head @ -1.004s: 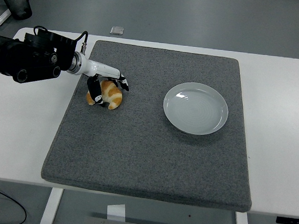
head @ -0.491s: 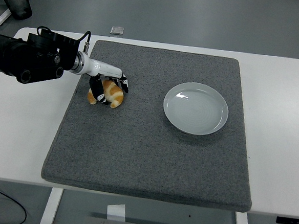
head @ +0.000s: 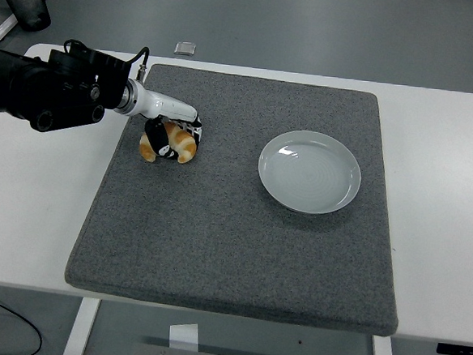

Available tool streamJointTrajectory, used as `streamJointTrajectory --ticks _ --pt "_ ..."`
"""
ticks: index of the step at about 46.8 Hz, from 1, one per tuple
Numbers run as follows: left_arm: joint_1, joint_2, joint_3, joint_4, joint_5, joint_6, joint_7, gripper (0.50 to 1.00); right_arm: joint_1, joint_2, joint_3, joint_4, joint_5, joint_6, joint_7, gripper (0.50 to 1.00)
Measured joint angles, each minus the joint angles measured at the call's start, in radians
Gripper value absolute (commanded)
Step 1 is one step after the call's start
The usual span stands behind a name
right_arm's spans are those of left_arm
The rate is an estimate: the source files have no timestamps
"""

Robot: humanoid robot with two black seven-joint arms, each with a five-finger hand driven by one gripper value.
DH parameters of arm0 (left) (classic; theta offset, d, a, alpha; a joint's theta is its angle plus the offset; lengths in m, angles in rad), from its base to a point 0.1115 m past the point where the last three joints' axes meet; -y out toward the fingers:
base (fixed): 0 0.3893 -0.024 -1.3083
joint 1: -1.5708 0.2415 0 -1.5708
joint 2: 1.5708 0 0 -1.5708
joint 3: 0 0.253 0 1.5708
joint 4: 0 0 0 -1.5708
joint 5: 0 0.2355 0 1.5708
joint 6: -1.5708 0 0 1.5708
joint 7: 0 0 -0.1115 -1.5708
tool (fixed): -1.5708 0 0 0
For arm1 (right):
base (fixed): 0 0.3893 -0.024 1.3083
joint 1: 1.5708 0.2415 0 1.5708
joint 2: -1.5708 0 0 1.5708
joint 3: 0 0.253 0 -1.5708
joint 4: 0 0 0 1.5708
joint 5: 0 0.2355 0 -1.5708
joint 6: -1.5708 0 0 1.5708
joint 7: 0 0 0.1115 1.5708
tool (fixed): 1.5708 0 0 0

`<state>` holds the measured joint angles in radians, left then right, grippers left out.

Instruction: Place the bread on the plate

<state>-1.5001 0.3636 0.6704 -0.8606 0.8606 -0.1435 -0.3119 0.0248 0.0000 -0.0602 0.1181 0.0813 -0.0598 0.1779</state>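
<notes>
The left hand (head: 172,134) has its fingers wrapped around the croissant (head: 168,144) on the grey mat's (head: 233,226) left side, well apart from the empty plate (head: 310,171), so the carry remains.

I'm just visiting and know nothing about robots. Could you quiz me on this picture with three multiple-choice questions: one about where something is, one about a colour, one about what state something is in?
1. Where does the plate sit?
A. on the grey mat's right part
B. on the floor
C. on the bare table's left end

2. What colour is the mat?
A. red
B. dark grey
C. yellow

3. What is the left hand doing?
A. resting open, away from everything
B. fingers closed round the bread
C. holding the plate

Answers: 1 A, the plate lies on the mat, right of centre. 2 B, the mat is dark grey on the white table. 3 B, the fingers wrap the bread on the mat's left part.
</notes>
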Motion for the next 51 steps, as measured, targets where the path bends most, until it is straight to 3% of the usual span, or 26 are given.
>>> streamJointTrajectory --ticks 19,51 --pt "-0.023 0.000 -0.007 0.000 -0.002 0.000 0.001 0.500 0.001 0.000 0.000 0.000 0.000 0.000 0.000 0.932" --pt "-0.240 0.037 -0.042 -0.039 -0.024 -0.014 -0.008 0.500 0.000 0.000 0.000 0.000 0.000 0.000 0.000 0.932"
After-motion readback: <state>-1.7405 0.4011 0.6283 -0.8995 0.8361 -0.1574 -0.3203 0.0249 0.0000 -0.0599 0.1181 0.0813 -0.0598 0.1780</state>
